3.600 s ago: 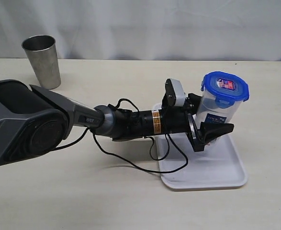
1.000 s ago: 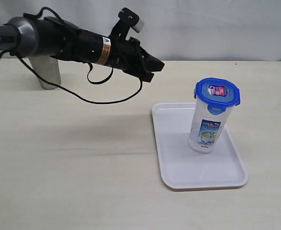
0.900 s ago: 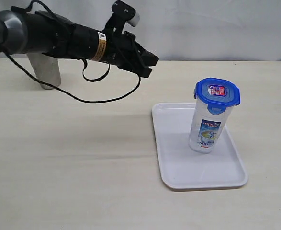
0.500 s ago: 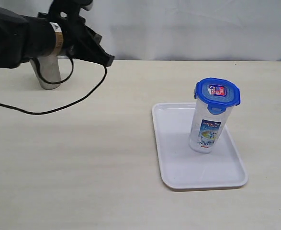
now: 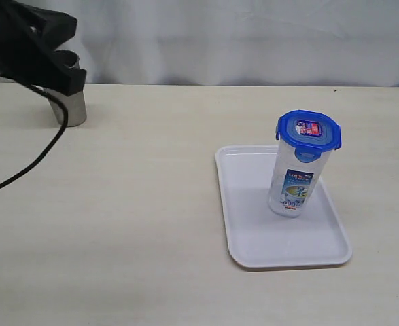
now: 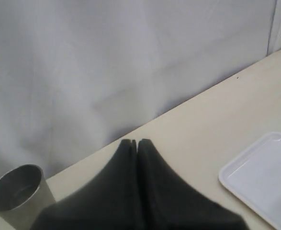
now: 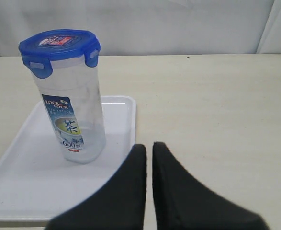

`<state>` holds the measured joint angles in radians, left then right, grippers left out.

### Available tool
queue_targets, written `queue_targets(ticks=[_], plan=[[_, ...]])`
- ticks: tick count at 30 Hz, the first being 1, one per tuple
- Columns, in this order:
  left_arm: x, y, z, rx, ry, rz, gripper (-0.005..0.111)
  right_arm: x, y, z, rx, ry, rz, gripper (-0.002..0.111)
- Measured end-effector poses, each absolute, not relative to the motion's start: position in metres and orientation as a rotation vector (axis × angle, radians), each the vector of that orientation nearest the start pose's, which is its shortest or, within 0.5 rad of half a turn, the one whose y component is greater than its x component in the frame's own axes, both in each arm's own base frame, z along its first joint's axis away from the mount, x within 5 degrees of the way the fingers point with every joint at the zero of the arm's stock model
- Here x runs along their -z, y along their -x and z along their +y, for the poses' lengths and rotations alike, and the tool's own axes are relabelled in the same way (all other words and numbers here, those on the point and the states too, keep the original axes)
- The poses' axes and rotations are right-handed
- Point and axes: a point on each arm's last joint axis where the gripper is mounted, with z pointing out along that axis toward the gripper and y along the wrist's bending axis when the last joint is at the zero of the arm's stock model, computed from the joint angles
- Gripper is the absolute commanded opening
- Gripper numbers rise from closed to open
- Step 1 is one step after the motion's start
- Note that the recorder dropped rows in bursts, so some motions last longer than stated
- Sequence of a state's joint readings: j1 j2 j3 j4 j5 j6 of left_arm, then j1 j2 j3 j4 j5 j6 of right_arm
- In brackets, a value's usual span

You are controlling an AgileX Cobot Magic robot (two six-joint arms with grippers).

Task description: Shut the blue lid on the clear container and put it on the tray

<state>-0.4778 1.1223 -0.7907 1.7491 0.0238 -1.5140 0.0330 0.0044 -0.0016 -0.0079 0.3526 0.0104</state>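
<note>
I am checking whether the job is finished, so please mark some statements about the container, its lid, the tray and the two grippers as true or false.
1. The clear container stands upright on the tray. True.
2. The blue lid lies flat on the tray beside the container. False: the lid sits on top of the container.
3. The right gripper is shut on the container. False: it is shut but holds nothing and is apart from the container.
4. A steel cup stands on the table, off the tray. True.
5. The left gripper has its jaws wide open. False: its jaws are together, with nothing between them.
</note>
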Motion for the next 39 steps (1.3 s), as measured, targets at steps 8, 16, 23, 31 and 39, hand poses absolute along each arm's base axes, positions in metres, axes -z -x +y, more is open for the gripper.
queue_targets(ticks=[8, 16, 23, 31, 39], plan=[[-0.363, -0.187, -0.095, 0.172, -0.573, 1.571, 0.000, -0.182, -0.053, 0.002, -0.023, 0.026, 1.839, 0.005], [-0.379, -0.169, -0.086, 0.178, -0.545, 1.494, 0.000, -0.182, -0.053, 0.002, -0.023, 0.026, 1.839, 0.005], [-0.383, -0.164, -0.082, 0.222, -0.480, 1.495, 0.000, -0.182, -0.053, 0.002, -0.023, 0.026, 1.839, 0.005], [-0.373, -0.159, -0.068, 0.149, -0.402, 1.662, 0.000, -0.182, -0.053, 0.002, -0.023, 0.026, 1.839, 0.005], [-0.370, -0.148, -0.077, 0.080, -0.707, 1.543, 0.000, -0.182, -0.053, 0.002, -0.023, 0.026, 1.839, 0.005]])
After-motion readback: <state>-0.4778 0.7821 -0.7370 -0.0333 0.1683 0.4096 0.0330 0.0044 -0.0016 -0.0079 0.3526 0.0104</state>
